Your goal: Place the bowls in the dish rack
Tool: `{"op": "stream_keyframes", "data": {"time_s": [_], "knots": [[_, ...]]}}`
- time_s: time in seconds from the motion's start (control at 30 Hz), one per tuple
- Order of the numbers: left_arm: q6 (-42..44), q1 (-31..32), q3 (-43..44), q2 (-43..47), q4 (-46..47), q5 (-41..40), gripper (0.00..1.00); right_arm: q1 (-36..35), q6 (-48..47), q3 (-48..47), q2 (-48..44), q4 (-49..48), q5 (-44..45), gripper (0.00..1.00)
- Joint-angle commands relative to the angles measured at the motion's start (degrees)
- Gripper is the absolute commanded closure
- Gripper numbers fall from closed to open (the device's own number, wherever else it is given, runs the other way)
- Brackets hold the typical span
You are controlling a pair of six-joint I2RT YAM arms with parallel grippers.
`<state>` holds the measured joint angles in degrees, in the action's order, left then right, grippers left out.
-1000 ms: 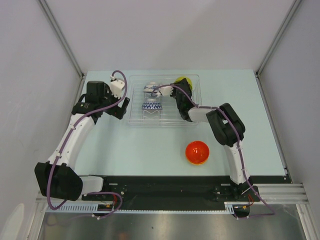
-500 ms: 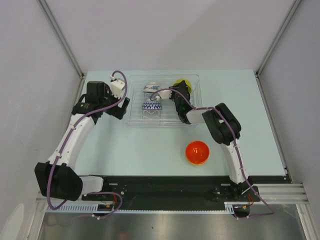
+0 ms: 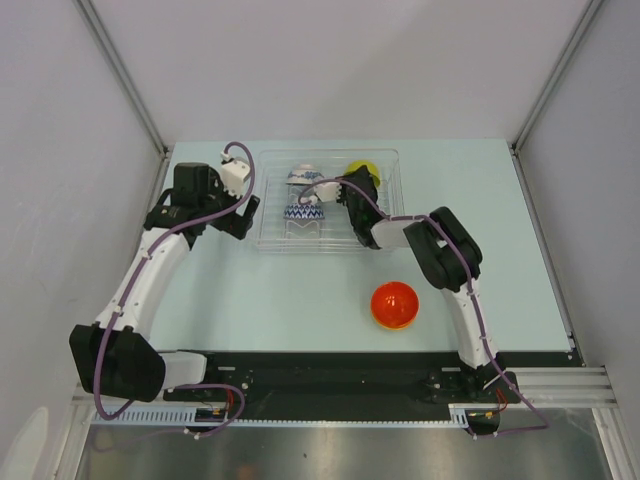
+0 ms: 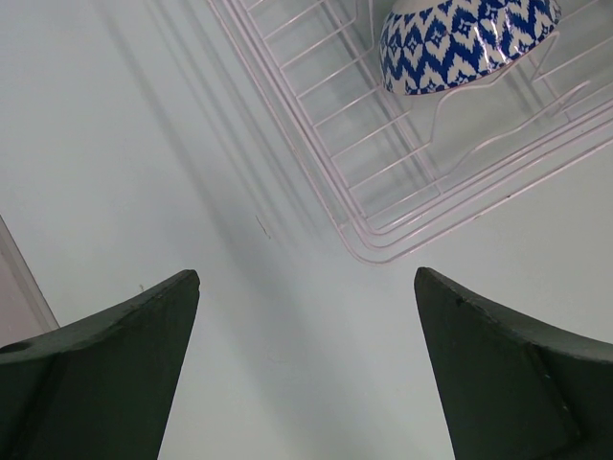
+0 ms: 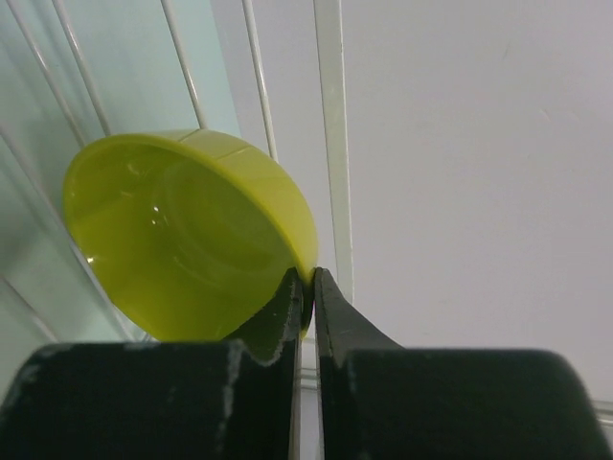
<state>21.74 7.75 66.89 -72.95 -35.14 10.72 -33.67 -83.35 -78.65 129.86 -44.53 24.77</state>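
Observation:
The yellow-green bowl (image 5: 182, 240) stands on edge among the prongs at the far right of the clear dish rack (image 3: 268, 205). My right gripper (image 5: 311, 275) is shut on its rim; from above the gripper (image 3: 350, 182) hides part of that bowl (image 3: 364, 168). Two white bowls with blue patterns sit in the rack's left half, one at the back (image 3: 303, 176) and one nearer (image 3: 302, 211). The nearer one (image 4: 469, 38) shows in the left wrist view. An orange-red bowl (image 3: 394, 304) lies on the table near the front. My left gripper (image 4: 305, 278) hangs open and empty over bare table by the rack's left corner (image 4: 369, 251).
The light table (image 3: 250, 290) is bounded by grey walls on the left, back and right. The right arm's elbow (image 3: 445, 250) reaches over the rack's front right corner. The black base rail (image 3: 330, 375) runs along the near edge.
My right wrist has shifted slightly left and nearer inside the rack with the yellow-green bowl. The left arm has stayed still.

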Motion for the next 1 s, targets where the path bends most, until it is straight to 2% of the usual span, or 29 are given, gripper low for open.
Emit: {"op": "stream_keyframes", "data": {"time_s": [0.0,0.37,0.7,0.97], "knots": [[1.0,-0.4,-1.0,1.9,1.6,1.0,0.00,-0.2,5.0,-1.8,-2.2,9.3,-0.3,0.92],[1.3,-0.5,-1.0,2.0,1.6,0.8,0.00,0.1,10.5,-5.4,-4.5,23.4,-1.5,0.76],[1.4,-0.5,-0.7,2.0,1.8,0.7,0.00,0.2,13.8,-8.5,-5.2,33.8,-3.9,0.68],[1.4,-0.5,0.1,1.8,1.6,0.5,0.00,0.4,17.7,-12.7,-5.8,46.2,-6.8,0.64]]}}
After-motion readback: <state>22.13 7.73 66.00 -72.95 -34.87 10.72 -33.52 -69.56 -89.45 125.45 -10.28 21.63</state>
